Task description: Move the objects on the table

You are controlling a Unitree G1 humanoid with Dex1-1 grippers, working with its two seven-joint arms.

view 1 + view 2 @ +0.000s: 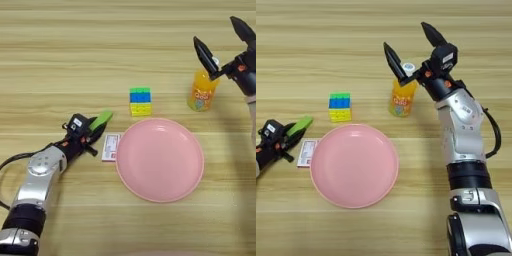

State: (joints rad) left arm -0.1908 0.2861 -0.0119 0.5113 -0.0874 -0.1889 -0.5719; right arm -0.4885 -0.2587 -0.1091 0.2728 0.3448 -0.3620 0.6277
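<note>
Right gripper (pixel 412 49): fingers spread wide, holding nothing, poised over the white cap of the orange juice bottle (pixel 401 99).
Left gripper (pixel 93 131): appears clamped on the green block (pixel 102 119), though contact is hard to read.
White-and-red box (pixel 110 147): flat, touching the pink plate (pixel 160 160).
Stacked block cube (pixel 140 101): just behind the plate on the table (pixel 75 60).

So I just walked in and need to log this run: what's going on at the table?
The left pincer is shut on a green block, held beside the white-and-red box at the pink plate's left edge. The right pincer is open, its fingers spread above the orange juice bottle, not gripping it. A stacked block cube stands behind the plate.
</note>
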